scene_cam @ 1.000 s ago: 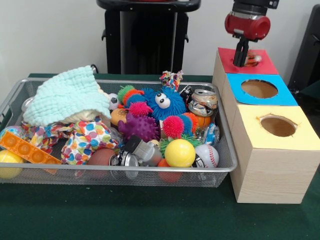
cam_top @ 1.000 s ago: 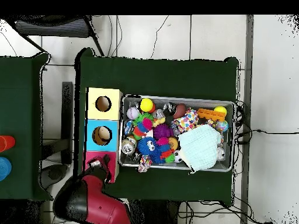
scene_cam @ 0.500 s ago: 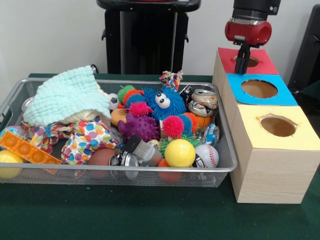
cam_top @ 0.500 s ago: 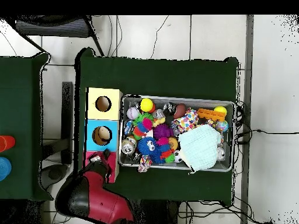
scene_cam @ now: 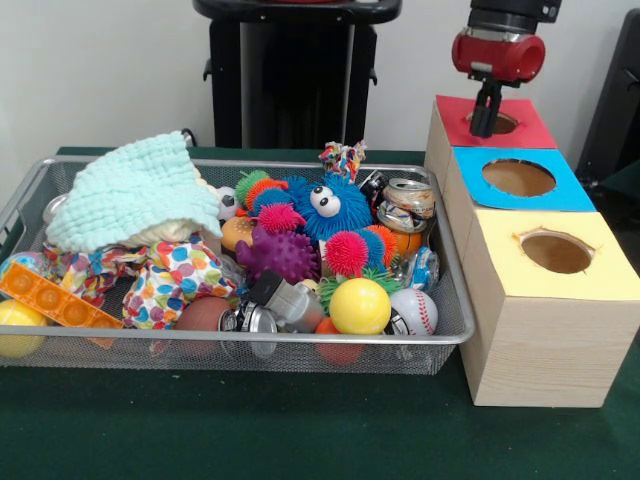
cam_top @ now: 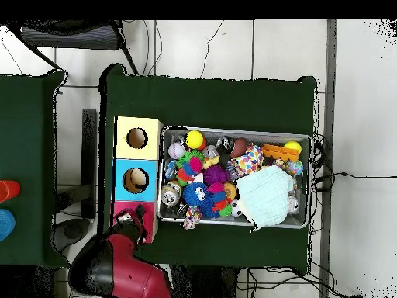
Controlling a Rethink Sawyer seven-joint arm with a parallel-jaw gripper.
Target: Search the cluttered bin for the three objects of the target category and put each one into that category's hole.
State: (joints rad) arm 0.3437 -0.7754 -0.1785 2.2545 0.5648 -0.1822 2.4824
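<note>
My gripper [scene_cam: 485, 128] hangs just above the round hole [scene_cam: 500, 123] of the red-topped box [scene_cam: 530, 132], shut, with nothing between its fingers. In the overhead view the gripper [cam_top: 138, 213] sits over the same red box [cam_top: 124, 209]. In the wire bin [scene_cam: 300, 341], a crushed can [scene_cam: 405, 203] lies at the end next to the boxes. A second can [scene_cam: 251, 320] lies by the front rim and a third [scene_cam: 424, 268] by the right wall. What lies inside the red hole is hidden.
Blue-topped [scene_cam: 560, 196] and yellow-topped [scene_cam: 605, 262] boxes stand in a row with the red one. The bin also holds a blue furry toy [scene_cam: 325, 205], a yellow ball [scene_cam: 359, 305], a baseball [scene_cam: 414, 310], a mint cloth [scene_cam: 135, 190] and an orange pop toy [scene_cam: 55, 298].
One second ago a shiny orange-and-silver thing sat in the gripper at the red hole. It is gone from view now, and the gripper has moved a little sideways.
</note>
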